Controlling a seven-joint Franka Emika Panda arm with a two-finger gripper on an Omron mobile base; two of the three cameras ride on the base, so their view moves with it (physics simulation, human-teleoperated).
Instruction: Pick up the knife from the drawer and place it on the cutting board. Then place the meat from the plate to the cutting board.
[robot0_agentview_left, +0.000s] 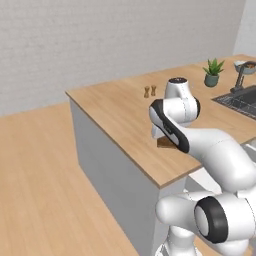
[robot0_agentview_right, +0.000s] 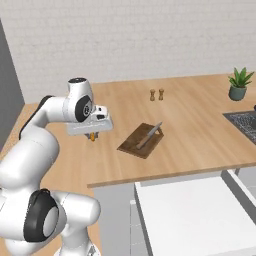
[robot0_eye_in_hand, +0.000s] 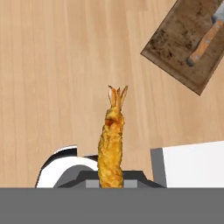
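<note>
My gripper (robot0_agentview_right: 91, 134) hangs above the wooden counter, left of the cutting board, and is shut on the meat (robot0_eye_in_hand: 111, 140), a long golden fried shrimp with its tail pointing away from the hand. In the right base view the meat (robot0_agentview_right: 92, 137) peeks out orange beneath the hand. The dark brown cutting board (robot0_agentview_right: 131, 144) lies flat on the counter with the knife (robot0_agentview_right: 150, 135) resting on it. From the hand, the board (robot0_eye_in_hand: 173, 41) and the knife (robot0_eye_in_hand: 203, 43) appear at upper right. The drawer (robot0_agentview_right: 190, 215) stands pulled out, white inside. The plate is out of view.
Two small shakers (robot0_agentview_right: 156, 94) stand at the back of the counter (robot0_agentview_right: 200, 130). A potted plant (robot0_agentview_right: 239, 84) and a dark sink (robot0_agentview_right: 245, 122) are at the far right. The open drawer juts out below the counter's front edge.
</note>
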